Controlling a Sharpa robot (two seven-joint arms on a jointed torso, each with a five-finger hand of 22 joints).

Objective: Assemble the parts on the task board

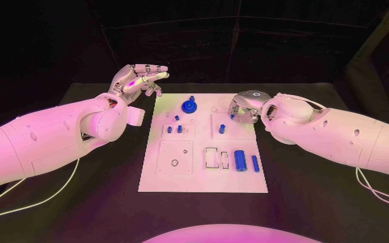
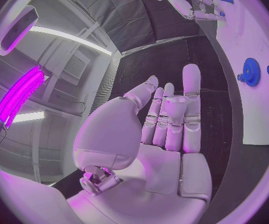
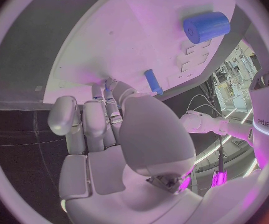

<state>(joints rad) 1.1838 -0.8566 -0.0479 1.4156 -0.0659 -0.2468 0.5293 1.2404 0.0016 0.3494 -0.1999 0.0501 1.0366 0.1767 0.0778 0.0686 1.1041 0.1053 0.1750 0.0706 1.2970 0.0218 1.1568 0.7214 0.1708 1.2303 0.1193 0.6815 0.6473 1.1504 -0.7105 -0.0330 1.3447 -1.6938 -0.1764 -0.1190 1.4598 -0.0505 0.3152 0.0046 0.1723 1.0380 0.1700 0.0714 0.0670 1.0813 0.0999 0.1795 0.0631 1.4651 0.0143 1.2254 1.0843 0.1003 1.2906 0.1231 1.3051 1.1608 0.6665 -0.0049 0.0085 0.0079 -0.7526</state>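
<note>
White task board (image 1: 203, 175) lay centred on the black table (image 1: 324, 198); left hand (image 1: 138, 81) hovered off its far-left corner, fingers apart, holding nothing; right hand (image 1: 245, 107) curled fingertips-down over the far-right area, grasp indeterminate; blue gear (image 1: 189, 106), cylinder (image 1: 239, 159), pegs rested on board.

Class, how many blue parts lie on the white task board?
9: gear and stub at the far middle; twin pegs left of centre; small peg just beyond them; centre peg; piece by the right hand; cylinder and bar nearest. The hand may hide more.
</note>
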